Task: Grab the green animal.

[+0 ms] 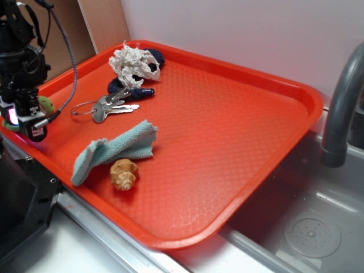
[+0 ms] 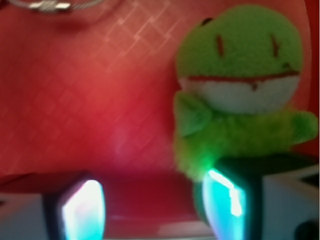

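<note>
Green animal (image 2: pixel 240 85) lies against one finger (image 2: pixel 225 200) of gripper (image 2: pixel 155 200); jaws spread, nothing pinched between.

Fuzzy plush green animal (image 2: pixel 239 95) on a glossy, diamond-textured plastic tray (image 1: pixel 239 114).

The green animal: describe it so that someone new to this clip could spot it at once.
Start at the orange tray and go to its far left edge, where the gripper hangs. The green animal lies there, beside one finger and mostly hidden behind the arm from outside. Unlike the pale teal cloth, it is lime-green plush with a red-stitched face.
</note>
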